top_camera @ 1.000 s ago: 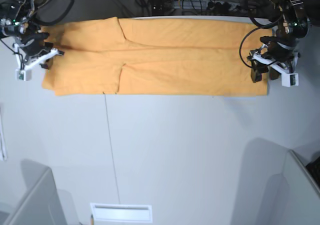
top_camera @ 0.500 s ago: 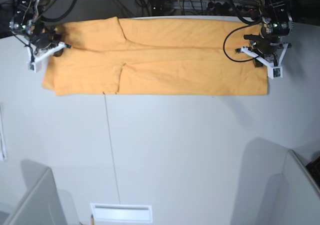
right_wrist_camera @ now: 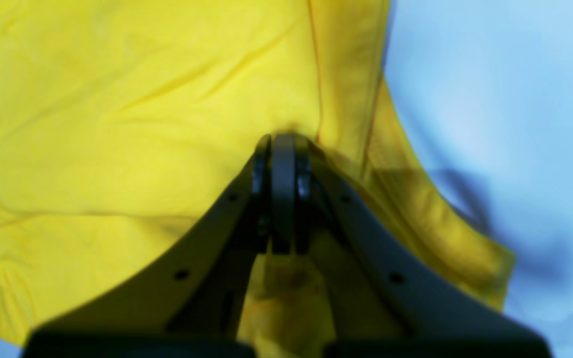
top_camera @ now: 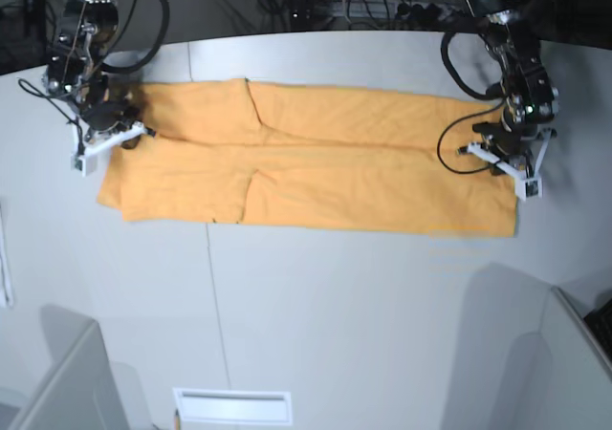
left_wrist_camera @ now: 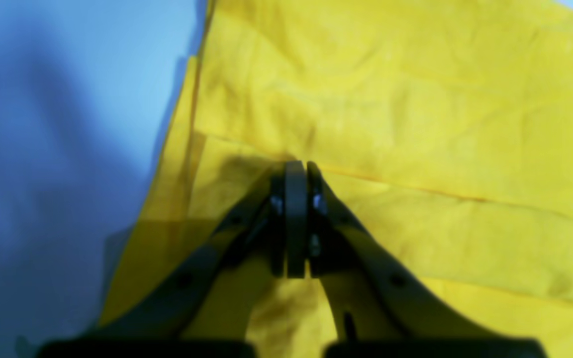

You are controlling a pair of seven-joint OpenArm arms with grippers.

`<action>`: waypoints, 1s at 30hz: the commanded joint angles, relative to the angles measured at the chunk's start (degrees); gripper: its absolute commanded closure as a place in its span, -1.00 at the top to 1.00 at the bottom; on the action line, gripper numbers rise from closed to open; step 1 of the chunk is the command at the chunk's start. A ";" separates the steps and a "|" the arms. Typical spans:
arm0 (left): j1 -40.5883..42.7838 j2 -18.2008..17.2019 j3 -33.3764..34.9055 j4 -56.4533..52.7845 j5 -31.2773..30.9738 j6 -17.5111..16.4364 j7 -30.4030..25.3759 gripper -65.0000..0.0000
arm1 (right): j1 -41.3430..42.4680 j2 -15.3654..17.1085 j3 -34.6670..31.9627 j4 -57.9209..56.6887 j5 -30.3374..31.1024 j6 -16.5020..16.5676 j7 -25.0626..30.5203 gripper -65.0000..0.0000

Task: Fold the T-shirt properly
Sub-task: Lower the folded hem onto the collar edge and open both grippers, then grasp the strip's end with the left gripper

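The left gripper (left_wrist_camera: 296,171) has its jaws pressed together at the tips, which sit right at a fold line of the T-shirt (left_wrist_camera: 406,124); a thin layer of cloth may be pinched between them, but the left wrist view does not show this clearly enough to tell. The right gripper (right_wrist_camera: 282,144) looks the same: jaws closed to a narrow slit, tips meeting the yellow-orange fabric next to a hemmed edge, with cloth bunched below the fingers, and whether cloth is caught between them cannot be told. In the base view the left gripper (top_camera: 499,149) is at the right-hand end of the T-shirt (top_camera: 316,167), just inside its short edge, and the right gripper (top_camera: 113,134) is at the opposite end, over the upper corner there. The garment lies flat as a long, narrow band across the far half of the white table (top_camera: 335,306), slightly slanted, with a lengthwise fold running through its middle and a sleeve seam showing toward the right gripper's end. Dark cables (top_camera: 459,62) loop from the left arm above the cloth. A white slotted plate (top_camera: 231,406) sits at the table's near edge, well apart from the shirt.
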 commanded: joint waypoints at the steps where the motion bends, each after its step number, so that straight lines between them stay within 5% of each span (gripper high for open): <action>1: -1.34 -0.16 -0.07 -2.26 1.20 0.39 3.38 -1.00 | 1.17 0.39 -0.07 -0.90 -0.77 -0.97 -1.98 -1.00; 6: -6.62 -2.19 -0.51 -6.48 0.67 0.30 3.47 -1.00 | 4.69 0.56 0.28 -5.73 -0.77 -1.15 -1.71 -1.00; 12: -6.62 -2.36 -2.71 1.78 -1.09 0.30 3.82 -1.00 | 4.25 0.39 0.20 0.16 -0.33 -0.62 -2.24 -1.00; 18: -6.27 -2.54 -8.95 6.44 -11.73 0.30 3.91 -1.00 | 3.90 -1.02 1.16 12.46 2.66 -0.62 -7.43 -1.00; 27: 0.68 -7.90 -15.54 7.67 -27.02 0.30 3.82 -1.00 | 1.96 -1.20 0.63 20.64 7.67 -0.62 -10.24 -1.00; 30: 0.68 -8.69 -18.44 5.74 -26.41 0.30 3.82 -0.16 | 1.87 -1.28 0.63 20.55 7.67 -0.62 -10.50 -1.00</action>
